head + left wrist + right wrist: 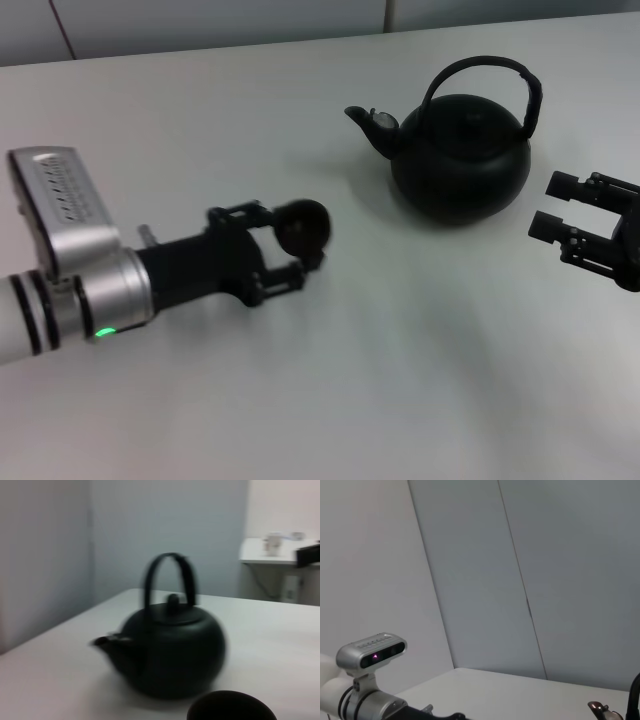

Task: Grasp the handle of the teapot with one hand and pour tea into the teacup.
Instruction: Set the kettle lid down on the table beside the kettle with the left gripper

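From the head camera, the teapot (460, 160) sits on the white table (330, 390) at about one o'clock with its handle (487, 76) arched upright and spout toward the left gripper (300, 243), whose fingers close around the small teacup (303, 227), lifted off to the pot's nine o'clock; the right gripper (556, 208) waits spread and empty just at the pot's three o'clock, its body cut off by the edge. The left wrist camera shows the teapot (170, 652) blurred, and only the teacup (231, 707) rim at six o'clock. The right wrist camera catches only a spout tip and handle sliver, cropped.
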Controlling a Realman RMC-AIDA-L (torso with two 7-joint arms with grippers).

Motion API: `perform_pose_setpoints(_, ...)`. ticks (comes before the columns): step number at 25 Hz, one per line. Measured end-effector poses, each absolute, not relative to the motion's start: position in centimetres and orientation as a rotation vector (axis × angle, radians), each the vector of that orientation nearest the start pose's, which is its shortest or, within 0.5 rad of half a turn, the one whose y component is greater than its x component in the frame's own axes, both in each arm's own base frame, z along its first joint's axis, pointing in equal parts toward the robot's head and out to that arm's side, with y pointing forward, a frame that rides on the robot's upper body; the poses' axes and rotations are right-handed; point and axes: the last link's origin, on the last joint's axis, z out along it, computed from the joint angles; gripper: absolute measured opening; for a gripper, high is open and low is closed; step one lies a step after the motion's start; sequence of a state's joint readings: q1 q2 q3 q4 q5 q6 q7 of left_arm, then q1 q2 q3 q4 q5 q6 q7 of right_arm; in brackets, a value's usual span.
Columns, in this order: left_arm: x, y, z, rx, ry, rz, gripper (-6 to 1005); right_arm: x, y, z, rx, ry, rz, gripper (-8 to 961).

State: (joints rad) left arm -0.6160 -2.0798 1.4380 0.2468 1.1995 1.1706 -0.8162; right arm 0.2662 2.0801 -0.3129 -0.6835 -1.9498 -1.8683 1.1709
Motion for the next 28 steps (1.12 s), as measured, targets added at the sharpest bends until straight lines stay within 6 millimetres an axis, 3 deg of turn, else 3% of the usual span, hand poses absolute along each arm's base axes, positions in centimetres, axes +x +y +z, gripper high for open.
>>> perform_pose_setpoints(5,-22.8,31.4,-11.3,-2.827,-0.140,-0.645,661,32.7,23.5,5.7,-2.381,0.595,0.983,622)
perform_pose_setpoints(12,-22.3,30.8,-11.9,-2.846,-0.096,-0.640,661,32.6,23.5,5.7,-2.386,0.595,0.984,622)
perform_pose_setpoints(17,-21.8,31.0,-13.3,-2.761,-0.153,-0.571,661,32.6,23.4,5.7,-2.390,0.592,0.990,622)
perform_pose_setpoints(28,-22.1,31.9,-12.9,-2.676,-0.259,-0.581,661,32.6,23.4,5.7,-2.392,0.590,0.986,622)
